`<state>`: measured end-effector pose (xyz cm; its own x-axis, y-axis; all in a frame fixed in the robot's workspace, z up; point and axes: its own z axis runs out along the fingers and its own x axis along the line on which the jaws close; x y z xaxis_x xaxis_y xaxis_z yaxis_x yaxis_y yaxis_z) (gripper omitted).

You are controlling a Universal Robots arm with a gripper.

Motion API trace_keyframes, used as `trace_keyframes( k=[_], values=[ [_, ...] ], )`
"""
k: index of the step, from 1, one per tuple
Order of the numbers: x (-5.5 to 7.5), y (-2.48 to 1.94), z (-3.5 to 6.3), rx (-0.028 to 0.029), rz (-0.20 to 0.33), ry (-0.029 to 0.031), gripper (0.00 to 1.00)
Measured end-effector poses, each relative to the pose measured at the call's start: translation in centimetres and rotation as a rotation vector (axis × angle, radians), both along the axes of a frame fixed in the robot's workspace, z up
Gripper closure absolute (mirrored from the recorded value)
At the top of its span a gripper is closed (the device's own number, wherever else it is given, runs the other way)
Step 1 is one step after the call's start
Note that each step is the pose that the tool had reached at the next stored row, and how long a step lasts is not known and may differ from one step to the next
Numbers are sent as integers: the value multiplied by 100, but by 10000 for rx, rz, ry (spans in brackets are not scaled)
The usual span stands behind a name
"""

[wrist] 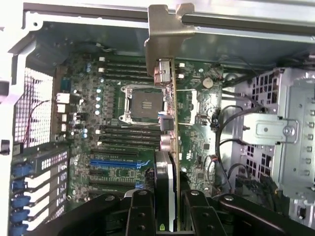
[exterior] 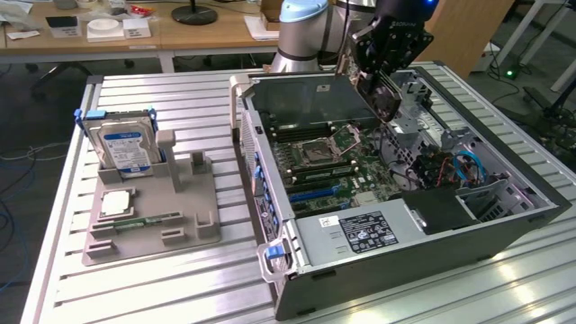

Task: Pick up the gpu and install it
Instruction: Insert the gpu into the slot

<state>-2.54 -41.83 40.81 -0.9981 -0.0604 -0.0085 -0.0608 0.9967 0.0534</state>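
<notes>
The black gripper has its fingers clamped on the thin dark gpu card above the open grey computer case. I'd square its edge to the blue slot first.

I'm looking past the slatted metal table at wooden desks standing behind it, cables trailing over the dark floor, and light glaring off the slats.
</notes>
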Motion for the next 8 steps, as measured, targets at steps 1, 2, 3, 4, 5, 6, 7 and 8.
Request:
trace_keyframes(
  k=[1,2,3,4,5,6,7,8],
  values=[
    [0,0,0,0,140,0,71],
    [0,0,0,1,267,0,71],
    [0,0,0,1,398,0,71],
    [0,0,0,1,506,-1,71],
    [0,-1,-1,1,625,-1,71],
    [0,-1,-1,2,752,-1,71],
    [0,-2,-1,2,868,-1,71],
    [0,-2,-1,2,987,0,71]
  ],
)
